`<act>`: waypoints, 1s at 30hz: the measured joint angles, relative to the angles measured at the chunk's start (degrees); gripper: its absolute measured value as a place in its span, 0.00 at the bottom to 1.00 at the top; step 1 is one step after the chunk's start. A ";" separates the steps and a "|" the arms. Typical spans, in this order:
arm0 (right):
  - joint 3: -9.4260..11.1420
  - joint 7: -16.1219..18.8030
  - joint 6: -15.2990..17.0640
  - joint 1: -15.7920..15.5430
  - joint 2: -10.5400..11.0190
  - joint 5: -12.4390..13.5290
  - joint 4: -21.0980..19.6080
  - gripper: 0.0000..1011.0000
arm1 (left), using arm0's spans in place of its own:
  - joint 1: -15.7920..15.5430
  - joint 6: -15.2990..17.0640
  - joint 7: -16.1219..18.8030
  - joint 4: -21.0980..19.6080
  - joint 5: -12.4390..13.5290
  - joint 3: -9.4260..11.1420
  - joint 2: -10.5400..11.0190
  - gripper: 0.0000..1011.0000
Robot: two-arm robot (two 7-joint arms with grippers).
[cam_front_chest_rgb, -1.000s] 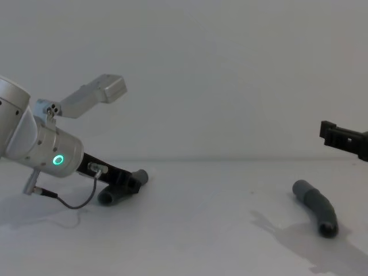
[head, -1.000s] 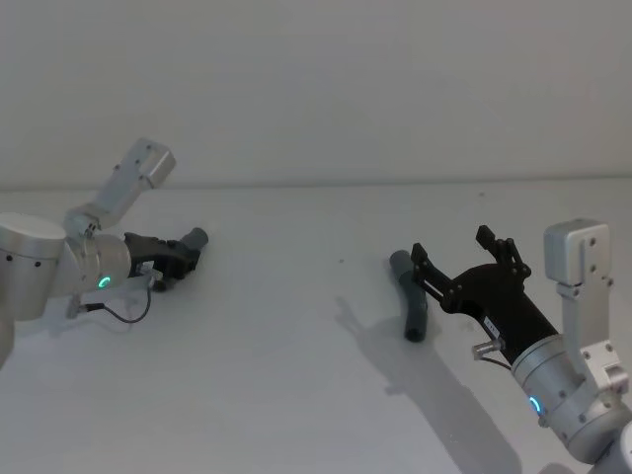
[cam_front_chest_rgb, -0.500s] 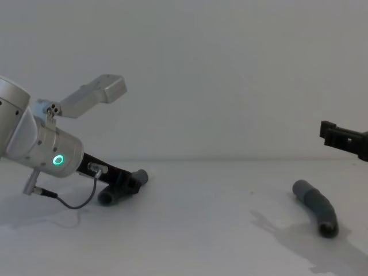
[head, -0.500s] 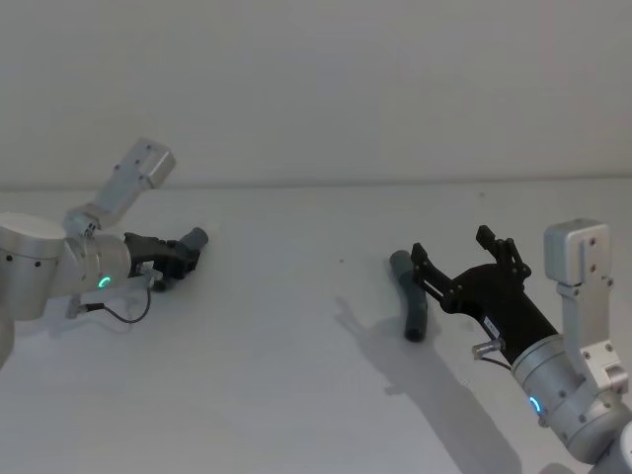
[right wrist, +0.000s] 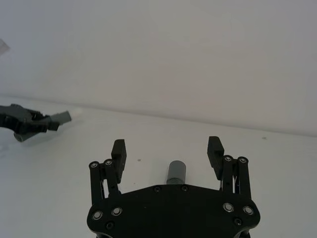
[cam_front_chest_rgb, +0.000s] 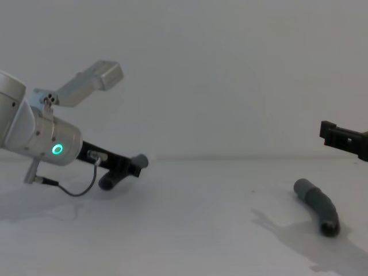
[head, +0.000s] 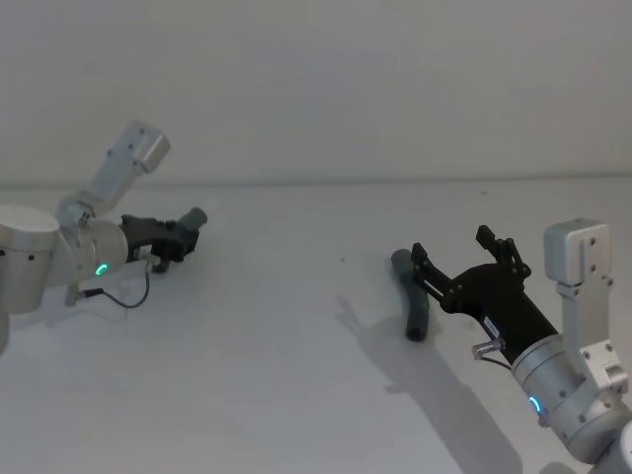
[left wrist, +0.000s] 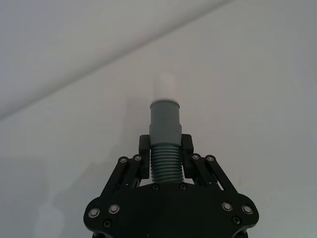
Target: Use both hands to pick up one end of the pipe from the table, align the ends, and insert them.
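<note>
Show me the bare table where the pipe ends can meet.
Freest: the wide bare table in the middle, between the left gripper holding its pipe piece and the second pipe piece. Crowded: around that lying piece, where the open right gripper hovers.

The flat matte surface [head: 276,385] is plain white. The black two-fingered left tool [head: 184,240] sits on a silver wrist [head: 59,265] ringed with a green light [cam_front_chest_rgb: 57,150]. Its curved dark grey left hose piece [left wrist: 165,119] shows a ribbed middle, a smooth cuff and a white tip [left wrist: 165,85]. The dark grey right hose piece [head: 413,301] looks darkest at its near end. The black right tool [right wrist: 167,145] carries silvery screw heads.
</note>
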 joint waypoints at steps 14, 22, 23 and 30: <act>0.00 0.00 0.00 0.00 0.00 0.00 0.00 0.99 | -0.12 -6.98 -3.41 -3.00 -1.97 -2.25 0.86 0.33; -0.17 0.19 1.18 0.29 0.22 -0.39 0.19 0.99 | -1.25 -10.23 -8.84 -3.26 -3.38 -1.96 1.99 0.33; -0.21 0.24 1.62 0.36 0.26 -0.47 0.24 0.99 | -1.38 -10.53 -9.56 -3.26 -3.50 -1.85 2.11 0.33; -0.42 0.43 5.28 1.33 0.51 -0.70 1.05 0.99 | -2.89 -12.77 -15.31 -2.57 -4.11 -0.50 3.25 0.33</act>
